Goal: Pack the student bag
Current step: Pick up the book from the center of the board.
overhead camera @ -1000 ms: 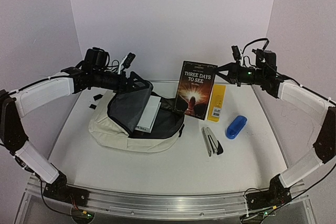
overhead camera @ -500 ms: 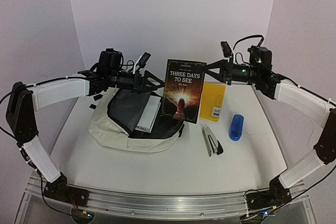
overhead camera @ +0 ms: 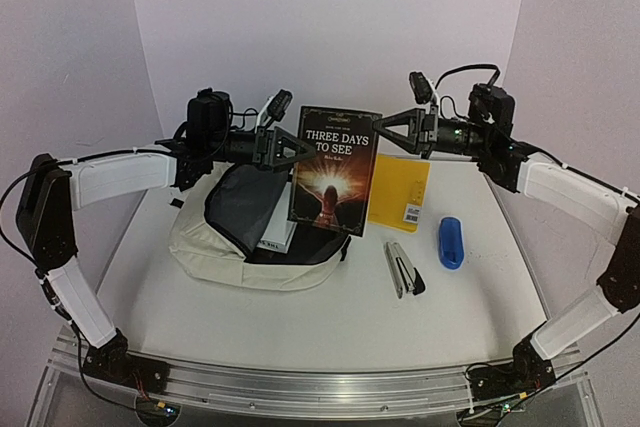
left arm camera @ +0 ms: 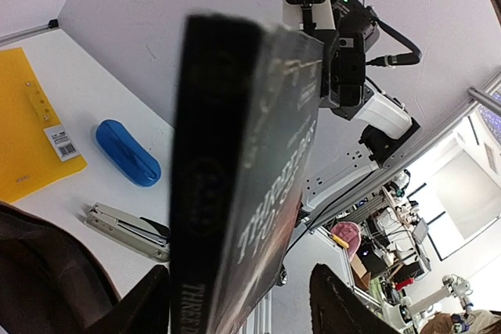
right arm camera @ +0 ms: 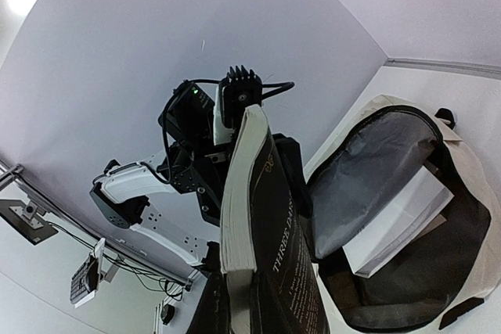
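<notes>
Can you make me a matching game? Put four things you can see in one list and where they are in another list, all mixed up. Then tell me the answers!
Things:
1. dark book
2. white book
3. blue case
4. stapler

Places:
A. on the table, farthest right
B. inside the student bag
C. up in the air, off the table
D. on the table, just left of the blue case

Pairs: 1-C, 2-B, 3-A, 4-D

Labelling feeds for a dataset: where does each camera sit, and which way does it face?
Top external: above, behind the bases, looking down on student bag; both arms show.
Left wrist: on left arm, facing right arm; own fingers show.
Right wrist: on right arm, facing left arm; right claw shows.
Shared: the book, all three.
</notes>
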`<action>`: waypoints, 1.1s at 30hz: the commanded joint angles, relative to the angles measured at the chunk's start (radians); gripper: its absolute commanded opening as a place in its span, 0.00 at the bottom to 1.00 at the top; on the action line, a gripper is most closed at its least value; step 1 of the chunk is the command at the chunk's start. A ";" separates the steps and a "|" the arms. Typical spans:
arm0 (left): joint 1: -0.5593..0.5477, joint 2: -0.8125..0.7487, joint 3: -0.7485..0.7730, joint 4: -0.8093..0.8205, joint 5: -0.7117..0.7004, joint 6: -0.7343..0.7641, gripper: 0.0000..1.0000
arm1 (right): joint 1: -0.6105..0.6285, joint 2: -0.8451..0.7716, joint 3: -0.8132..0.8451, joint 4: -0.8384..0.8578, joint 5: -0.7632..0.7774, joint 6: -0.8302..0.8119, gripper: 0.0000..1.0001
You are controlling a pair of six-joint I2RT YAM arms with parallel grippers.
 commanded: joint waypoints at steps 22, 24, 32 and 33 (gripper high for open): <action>-0.010 -0.116 0.013 -0.398 0.102 0.229 0.00 | 0.001 0.042 0.075 -0.322 0.206 -0.364 0.92; -0.014 -0.124 0.019 -0.460 0.134 0.247 0.00 | 0.000 0.057 0.108 -0.423 0.205 -0.473 0.94; -0.054 -0.076 0.084 -0.695 0.157 0.374 0.00 | 0.028 0.158 0.259 -0.710 0.104 -0.686 0.92; -0.058 -0.073 0.083 -0.685 0.162 0.366 0.00 | 0.034 0.162 0.266 -0.723 0.106 -0.700 0.92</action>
